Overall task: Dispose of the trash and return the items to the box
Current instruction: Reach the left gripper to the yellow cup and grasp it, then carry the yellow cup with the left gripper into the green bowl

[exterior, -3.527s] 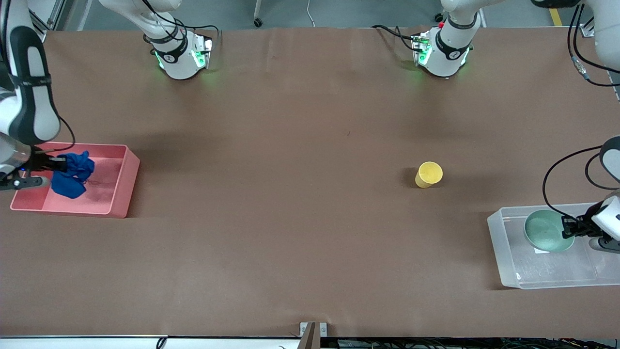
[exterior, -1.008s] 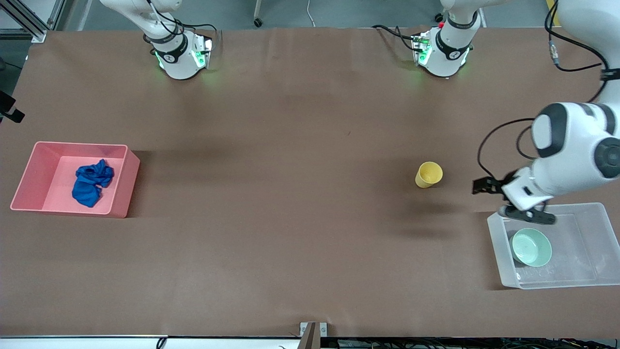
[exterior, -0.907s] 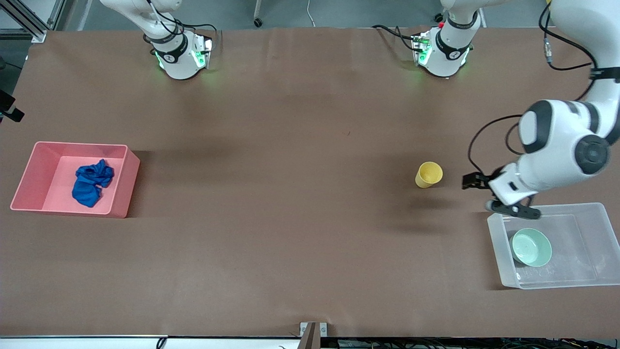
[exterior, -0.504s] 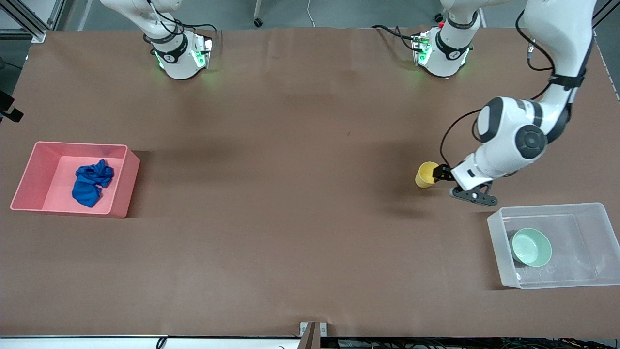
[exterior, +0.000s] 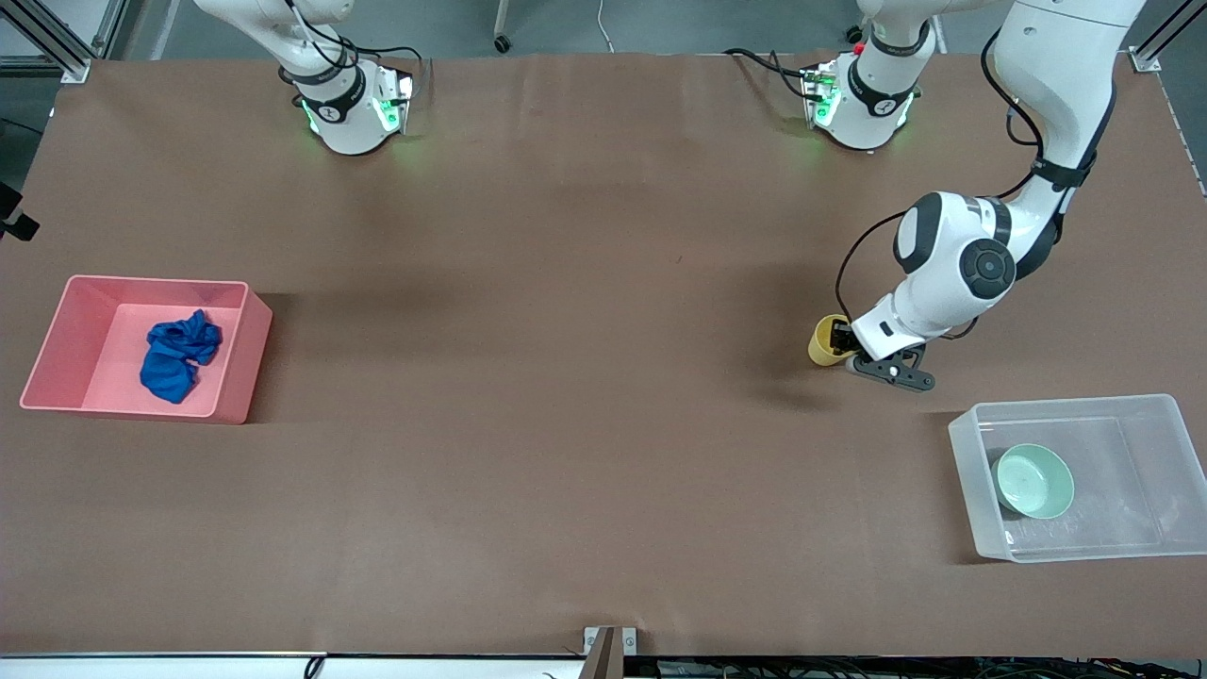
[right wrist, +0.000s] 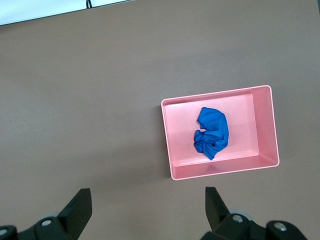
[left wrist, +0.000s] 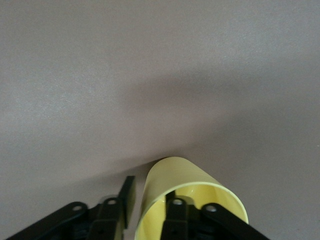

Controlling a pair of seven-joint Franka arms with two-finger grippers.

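The yellow cup (exterior: pixel 827 341) stands upright on the table, toward the left arm's end. My left gripper (exterior: pixel 842 343) is down at it, open, one finger inside the cup and one outside, straddling its wall (left wrist: pixel 160 185). A gap shows between the outer finger (left wrist: pixel 127 187) and the wall. The mint-green bowl (exterior: pixel 1034 481) lies in the clear box (exterior: pixel 971 509). The blue cloth wad (exterior: pixel 177 354) lies in the pink bin (exterior: pixel 247 354). My right gripper (right wrist: pixel 147 200) is open and empty, high over the table beside the pink bin (right wrist: pixel 172 170), with the cloth (right wrist: pixel 212 132) in view.
The clear box stands nearer to the front camera than the cup, at the left arm's end of the table. The pink bin stands at the right arm's end. Both arm bases (exterior: pixel 354 104) stand along the table's top edge. Brown tabletop lies between the bins.
My left gripper let go of the bowl in the clear box, swung over to the yellow cup and lowered one finger into it. My right gripper released the cloth in the pink bin and rose.
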